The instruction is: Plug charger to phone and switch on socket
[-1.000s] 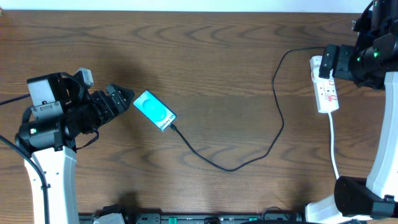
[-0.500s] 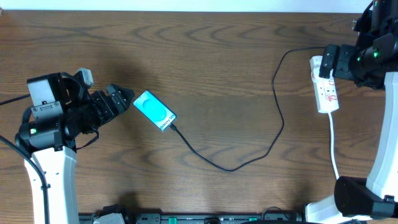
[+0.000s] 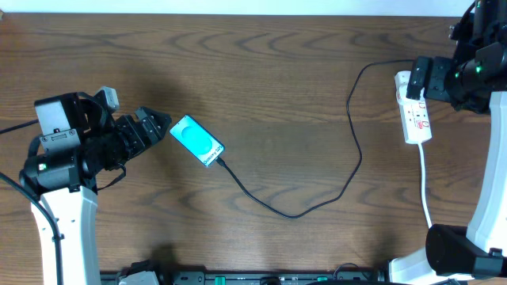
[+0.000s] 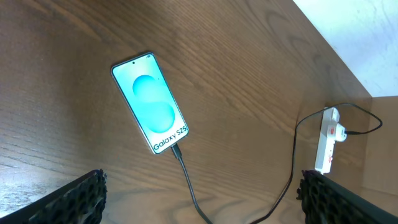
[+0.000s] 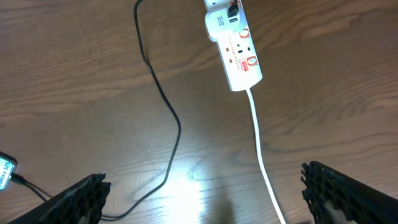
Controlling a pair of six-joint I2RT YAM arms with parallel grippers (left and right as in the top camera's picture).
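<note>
The phone (image 3: 196, 141) lies flat left of the table's centre with its cyan screen up, and fills the upper left of the left wrist view (image 4: 150, 102). The charger (image 3: 293, 215), a thin black cable, runs from the phone's lower edge in a loop to the socket (image 3: 415, 111); its plug tip (image 4: 176, 149) looks seated in the phone. My left gripper (image 3: 156, 127) is open just left of the phone and apart from it. The right gripper (image 3: 417, 79) is open above the socket's adapter end and holds nothing. The socket (image 5: 235, 50) lies ahead of its fingers.
The socket's white cord (image 3: 425, 186) runs toward the table's front edge beside the right arm's base (image 3: 455, 249). The left arm's base (image 3: 55, 198) stands at the front left. The black cable lies across the wood between the phone and the socket.
</note>
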